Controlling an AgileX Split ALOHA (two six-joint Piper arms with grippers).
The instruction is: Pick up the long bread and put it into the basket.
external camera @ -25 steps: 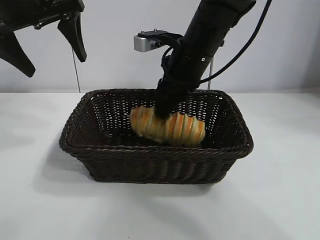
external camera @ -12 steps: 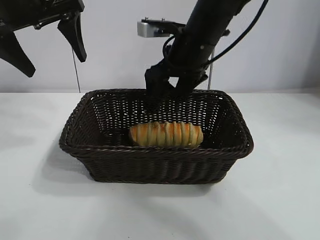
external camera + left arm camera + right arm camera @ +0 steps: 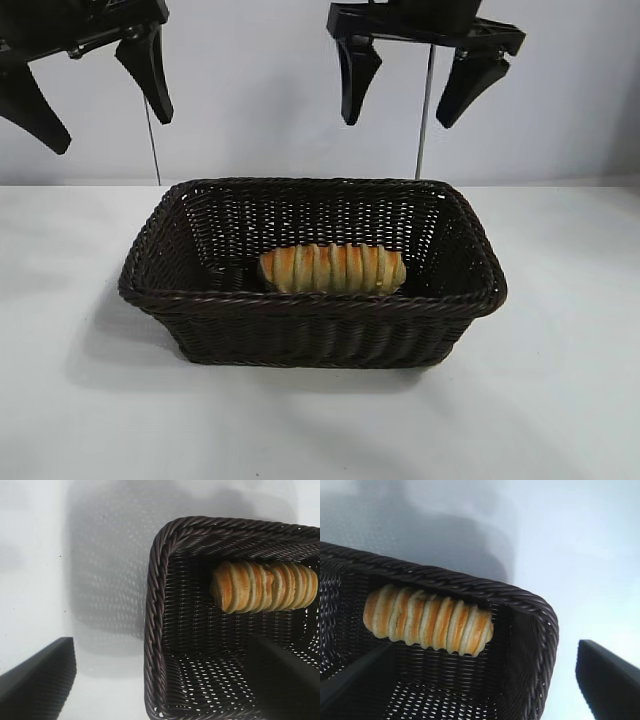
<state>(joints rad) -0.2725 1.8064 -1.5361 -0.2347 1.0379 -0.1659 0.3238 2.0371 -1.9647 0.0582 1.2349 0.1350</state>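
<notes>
The long bread (image 3: 333, 268), golden with orange and pale ridges, lies flat on the floor of the dark woven basket (image 3: 190, 305), close to its back wall. It also shows in the left wrist view as the long bread (image 3: 265, 586) and in the right wrist view as the long bread (image 3: 427, 620). My right gripper (image 3: 417, 88) hangs open high above the basket's back rim, holding nothing. My left gripper (image 3: 98, 98) is open at the upper left, above the basket's left end, also with nothing in it.
The basket (image 3: 155, 630) stands on a white tabletop (image 3: 570, 400) before a pale wall. Bare table lies all round the basket (image 3: 540, 625).
My right gripper let go of the bread, opened and rose from inside the basket to high above it. The bread settled flat on the basket floor. The left arm stayed still.
</notes>
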